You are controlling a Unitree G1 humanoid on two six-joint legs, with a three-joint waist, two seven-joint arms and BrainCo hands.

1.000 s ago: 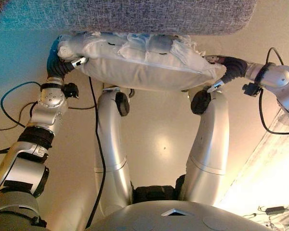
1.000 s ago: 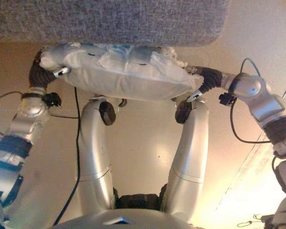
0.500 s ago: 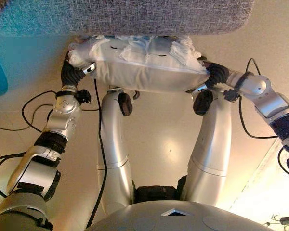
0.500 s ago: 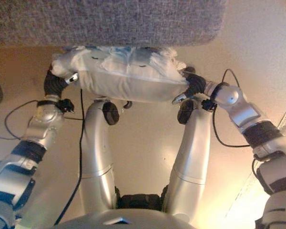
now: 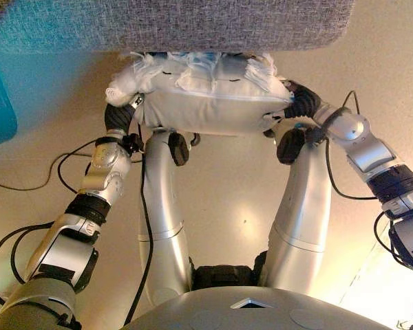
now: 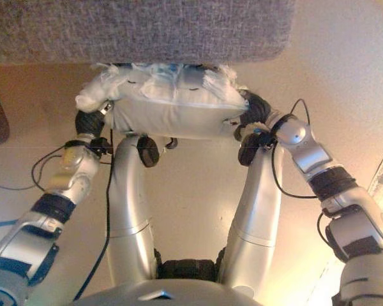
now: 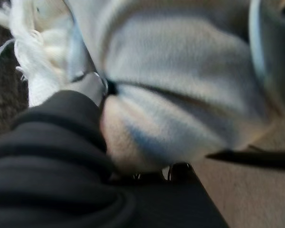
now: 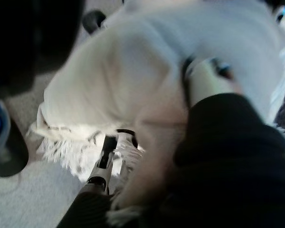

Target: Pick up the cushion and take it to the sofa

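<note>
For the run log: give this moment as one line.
cushion: held off floor | left hand, right hand: gripping its ends | sofa: directly ahead

A grey fabric sofa (image 5: 172,24) stands on the beige floor (image 5: 227,199).

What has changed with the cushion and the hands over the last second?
Both hands have pressed inward: the left hand and right hand sit closer together, squeezing the white cushion narrower and plumper. Its far edge is now tucked under the grey sofa edge. The cushion remains held between the two hands, off the floor.
</note>
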